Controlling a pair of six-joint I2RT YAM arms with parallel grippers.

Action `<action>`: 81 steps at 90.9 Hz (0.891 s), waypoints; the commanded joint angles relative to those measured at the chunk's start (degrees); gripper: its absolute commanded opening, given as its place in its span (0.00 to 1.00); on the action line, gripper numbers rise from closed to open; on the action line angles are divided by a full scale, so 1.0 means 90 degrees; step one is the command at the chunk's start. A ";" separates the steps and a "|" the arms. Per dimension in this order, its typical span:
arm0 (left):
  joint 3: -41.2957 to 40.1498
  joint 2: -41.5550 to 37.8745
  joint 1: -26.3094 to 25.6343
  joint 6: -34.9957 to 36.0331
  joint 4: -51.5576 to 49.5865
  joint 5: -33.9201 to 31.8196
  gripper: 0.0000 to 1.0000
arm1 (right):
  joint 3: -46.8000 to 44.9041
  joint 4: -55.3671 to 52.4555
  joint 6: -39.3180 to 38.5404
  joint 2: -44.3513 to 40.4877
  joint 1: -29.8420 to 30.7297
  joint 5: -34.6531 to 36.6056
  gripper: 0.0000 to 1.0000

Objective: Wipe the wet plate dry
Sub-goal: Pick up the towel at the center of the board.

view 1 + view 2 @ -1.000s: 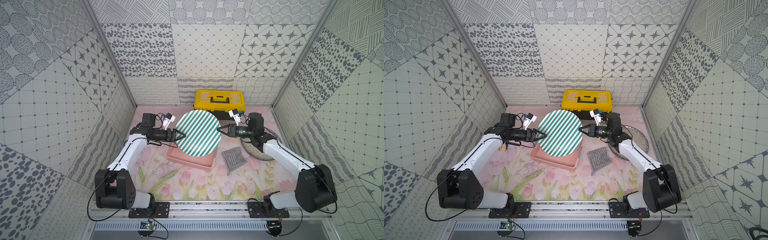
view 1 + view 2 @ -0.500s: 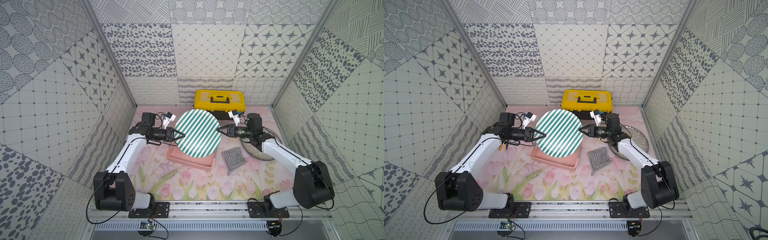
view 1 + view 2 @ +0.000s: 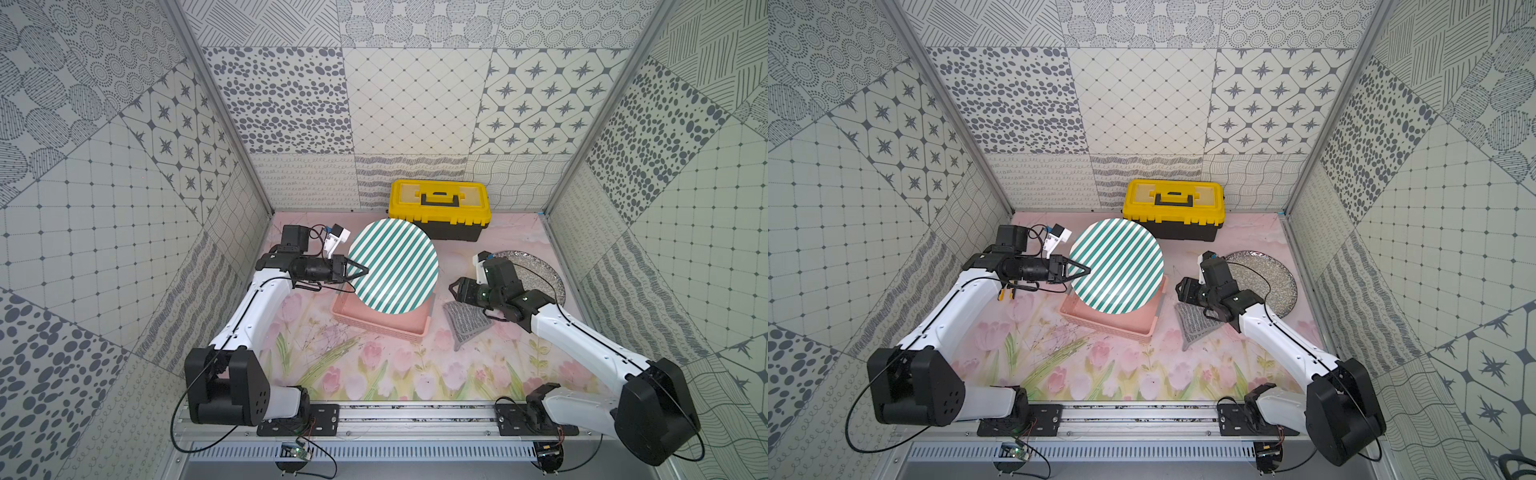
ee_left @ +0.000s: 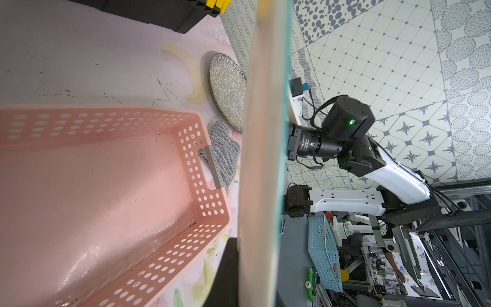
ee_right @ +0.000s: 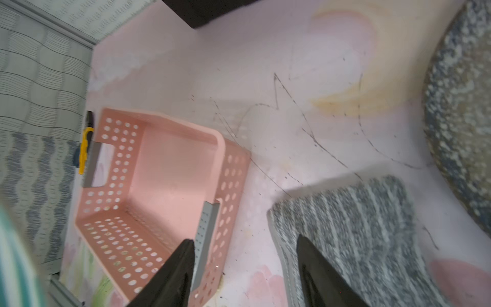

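Observation:
The plate (image 3: 395,266) (image 3: 1117,266), round with green and white stripes, is held up tilted above the pink basket (image 3: 382,326) (image 3: 1113,324). My left gripper (image 3: 360,270) (image 3: 1084,270) is shut on its left rim. In the left wrist view the plate (image 4: 261,159) shows edge-on between the dark fingers (image 4: 227,271). My right gripper (image 3: 453,289) (image 3: 1179,289) stands open and empty, apart from the plate, just over the grey striped cloth (image 3: 465,322) (image 3: 1194,324). In the right wrist view the gripper (image 5: 245,247) hangs between the cloth (image 5: 350,234) and the basket (image 5: 164,180).
A yellow and black toolbox (image 3: 440,205) (image 3: 1173,201) stands at the back wall. A speckled grey plate (image 3: 536,270) (image 3: 1266,274) (image 5: 462,119) lies flat at the right, behind my right arm. Patterned walls close in three sides.
My left gripper shut on the plate's left rim. My right gripper opened, let go of the right rim and dropped away to the right, down over the cloth.

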 commanded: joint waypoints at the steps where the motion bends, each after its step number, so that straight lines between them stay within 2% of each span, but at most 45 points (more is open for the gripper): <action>1: 0.0022 -0.0067 -0.0007 0.0029 0.0310 0.0397 0.00 | -0.0249 -0.0575 0.0473 0.0068 0.0170 0.1336 0.65; 29: -0.0078 -0.0076 -0.0010 -0.0018 0.0425 0.0364 0.00 | 0.0069 -0.0427 0.0446 0.1409 0.0270 0.1531 0.65; 40: -0.0115 -0.0079 -0.0004 -0.0080 0.0485 0.0381 0.00 | 0.0190 -0.0257 0.0499 0.1908 0.0273 0.1427 0.61; 42: -0.0112 -0.0077 -0.0004 -0.0088 0.0491 0.0382 0.00 | 0.0213 -0.0249 0.0531 0.1982 0.0272 0.1414 0.60; 46: -0.0118 -0.0084 -0.0004 -0.0085 0.0496 0.0386 0.00 | 0.0241 -0.0237 0.0582 0.2108 0.0281 0.1396 0.50; 51: -0.0122 -0.0090 -0.0006 -0.0101 0.0497 0.0383 0.00 | 0.0245 -0.0238 0.0649 0.2166 0.0302 0.1430 0.33; 52: -0.0120 -0.0093 -0.0008 -0.0102 0.0497 0.0379 0.00 | 0.0230 -0.0229 0.0661 0.2142 0.0311 0.1458 0.25; 53: -0.0124 -0.0094 -0.0005 -0.0098 0.0507 0.0378 0.00 | 0.0230 -0.0229 0.0661 0.2142 0.0311 0.1458 0.25; 61: -0.0140 -0.0105 -0.0010 -0.0111 0.0517 0.0369 0.00 | 0.0155 -0.0237 0.0630 0.1840 0.0358 0.1683 0.01; 81: -0.0178 -0.0101 -0.0003 -0.0078 0.0544 0.0359 0.00 | 0.0148 -0.0137 -0.0394 0.0182 0.0362 0.1939 0.00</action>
